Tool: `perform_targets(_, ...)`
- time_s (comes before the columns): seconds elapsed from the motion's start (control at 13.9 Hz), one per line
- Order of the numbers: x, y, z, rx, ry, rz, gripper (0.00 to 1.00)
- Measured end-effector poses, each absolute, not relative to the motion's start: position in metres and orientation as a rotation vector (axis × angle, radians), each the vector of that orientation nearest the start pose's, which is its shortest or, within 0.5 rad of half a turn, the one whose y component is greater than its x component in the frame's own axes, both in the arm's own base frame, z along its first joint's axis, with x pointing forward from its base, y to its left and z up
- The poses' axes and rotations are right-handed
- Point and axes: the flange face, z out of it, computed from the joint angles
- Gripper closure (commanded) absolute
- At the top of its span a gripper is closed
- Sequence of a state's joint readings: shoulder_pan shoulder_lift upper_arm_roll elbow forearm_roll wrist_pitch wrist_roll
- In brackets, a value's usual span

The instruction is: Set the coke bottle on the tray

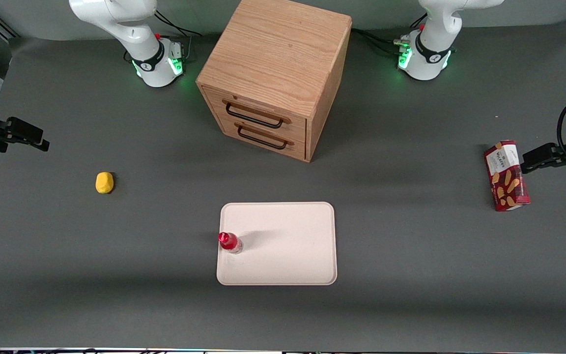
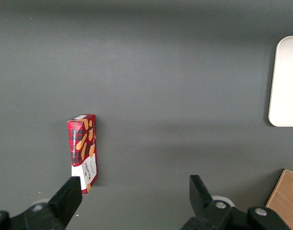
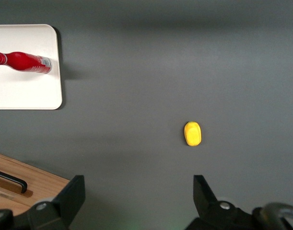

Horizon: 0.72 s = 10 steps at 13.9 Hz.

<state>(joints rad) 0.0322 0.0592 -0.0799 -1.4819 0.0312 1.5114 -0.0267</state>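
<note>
The bottle [image 1: 229, 242] is seen standing upright on the tray [image 1: 288, 255], right at the tray's edge toward the working arm's end of the table, cap [image 1: 223, 237] on. In the right wrist view the bottle [image 3: 22, 62] is shown just inside the tray [image 3: 21, 91] rim, clear base near the rim.

The gripper [image 1: 20, 135] is held high above the table at the working arm's end, well apart from the tray. Its fingers [image 3: 69, 199] are spread wide with only bare table between them; nothing is held.

A small yellow object [image 1: 104, 182] lies on the table between the gripper and the tray, farther from the front camera than the bottle. It is also seen in the right wrist view [image 3: 193, 133].

A wooden drawer unit [image 1: 275, 73] with two black handles is set farther from the front camera than the tray. A red snack box [image 1: 506, 175] lies toward the parked arm's end of the table.
</note>
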Motion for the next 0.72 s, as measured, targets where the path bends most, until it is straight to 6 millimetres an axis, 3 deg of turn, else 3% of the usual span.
perform_targets(0.72, 0.574, -0.005, 0.632, -3.115, 0.010, -0.037, 0.00)
